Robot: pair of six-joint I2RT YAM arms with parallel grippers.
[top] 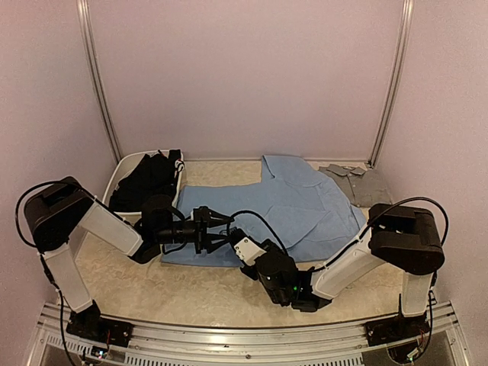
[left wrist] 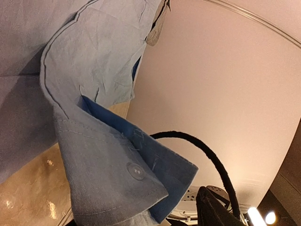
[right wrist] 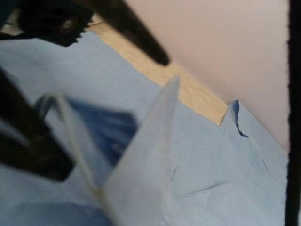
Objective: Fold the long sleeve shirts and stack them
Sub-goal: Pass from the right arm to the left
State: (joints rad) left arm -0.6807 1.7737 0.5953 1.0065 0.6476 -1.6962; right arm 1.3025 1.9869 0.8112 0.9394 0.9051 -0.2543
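Note:
The light blue shirt point(top: 305, 206) lies spread flat across the middle of the table. One sleeve runs to its near left edge, where both grippers meet. My left gripper point(top: 223, 229) is open, and its black fingers point(right wrist: 131, 33) are spread on either side of the raised buttoned cuff point(left wrist: 117, 183). My right gripper point(top: 242, 245) is at the same cuff. Pale blue cloth point(right wrist: 141, 179) fills its jaws and hides its fingers, so it looks shut on the cuff. The grey shirt point(top: 358, 183) lies folded at the back right. The black shirt point(top: 149, 179) is heaped in the tub.
A white plastic tub point(top: 122, 164) stands at the back left against the wall. Pale walls with metal rails close in the table on three sides. A black cable point(left wrist: 216, 165) loops over the right arm close to my left gripper.

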